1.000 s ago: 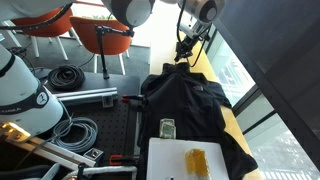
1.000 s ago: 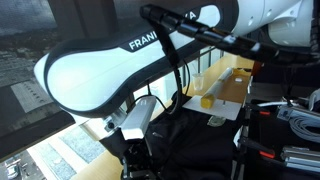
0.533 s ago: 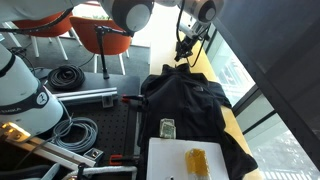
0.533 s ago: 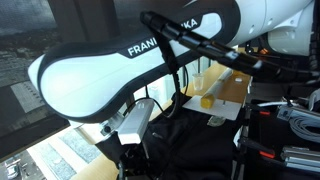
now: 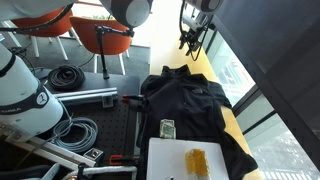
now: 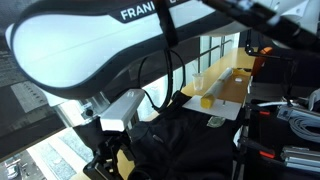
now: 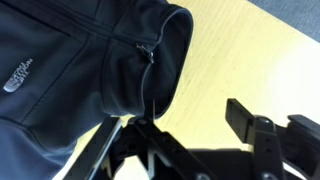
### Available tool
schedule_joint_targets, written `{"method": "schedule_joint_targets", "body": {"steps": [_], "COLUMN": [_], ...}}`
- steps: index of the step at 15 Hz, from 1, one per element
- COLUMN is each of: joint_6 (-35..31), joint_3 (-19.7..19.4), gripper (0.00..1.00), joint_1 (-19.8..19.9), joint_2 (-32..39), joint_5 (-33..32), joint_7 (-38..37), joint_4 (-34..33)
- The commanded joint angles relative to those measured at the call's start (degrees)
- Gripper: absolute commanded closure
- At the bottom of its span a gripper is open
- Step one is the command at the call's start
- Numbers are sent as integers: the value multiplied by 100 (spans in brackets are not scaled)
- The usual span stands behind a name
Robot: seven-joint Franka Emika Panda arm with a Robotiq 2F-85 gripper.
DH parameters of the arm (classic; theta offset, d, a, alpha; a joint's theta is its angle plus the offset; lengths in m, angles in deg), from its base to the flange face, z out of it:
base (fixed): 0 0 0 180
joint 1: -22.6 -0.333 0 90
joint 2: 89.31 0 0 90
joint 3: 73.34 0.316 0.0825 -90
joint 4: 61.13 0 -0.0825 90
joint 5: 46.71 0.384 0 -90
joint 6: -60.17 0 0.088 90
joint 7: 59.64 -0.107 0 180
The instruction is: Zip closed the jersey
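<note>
Both exterior views face the jersey (image 5: 190, 100) (image 6: 190, 150) from opposite ends; wrist view looks down.

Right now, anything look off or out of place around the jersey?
Nothing spilled or damaged. Two oddities: the white board appears to overlap the lower hem of the jersey, and a small object lies on its front. One side of the jersey drapes off the table edge. The gripper hangs beside the collar, clear of it.
</note>
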Motion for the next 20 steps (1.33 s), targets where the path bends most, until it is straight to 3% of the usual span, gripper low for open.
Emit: {"method": "schedule_joint_targets", "body": {"steps": [1,8,20], "joint_6": [-323,-1124,-2765], "joint_3": [-107,-457,-1034], "gripper": [0,0,0], "joint_1": [139,419,395], "joint_2": [-496,-1306,-3232], "joint_5": [-106,-141,-260], "joint_7": [110,-21,-529], "joint_4": [359,1307,4488]}}
